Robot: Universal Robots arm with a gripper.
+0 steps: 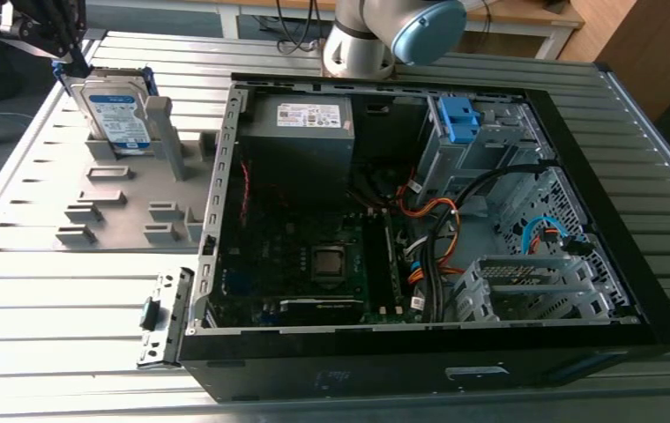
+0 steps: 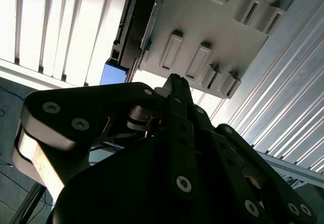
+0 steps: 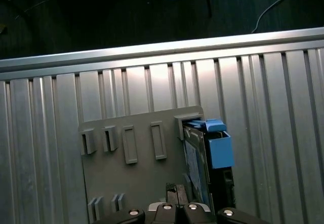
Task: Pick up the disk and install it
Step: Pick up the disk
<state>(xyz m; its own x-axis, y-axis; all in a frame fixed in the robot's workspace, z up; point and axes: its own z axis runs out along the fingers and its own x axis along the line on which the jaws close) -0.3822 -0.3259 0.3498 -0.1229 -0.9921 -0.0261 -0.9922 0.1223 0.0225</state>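
Open case hogs the worktop; the disk stands upright in the grey rack by the worktop's far corner, exterior view's left. Pincer looks pinched together, empty, at its top edge — I'd spread it, then drop straight down squarely. Case holds motherboard, cables, a blue bracket.

disk upright in grey rack, slatted table

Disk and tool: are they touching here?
Cannot tell. In the exterior view the tool overlaps the upper corner of the upright disk, but neither contact nor a gap shows plainly.
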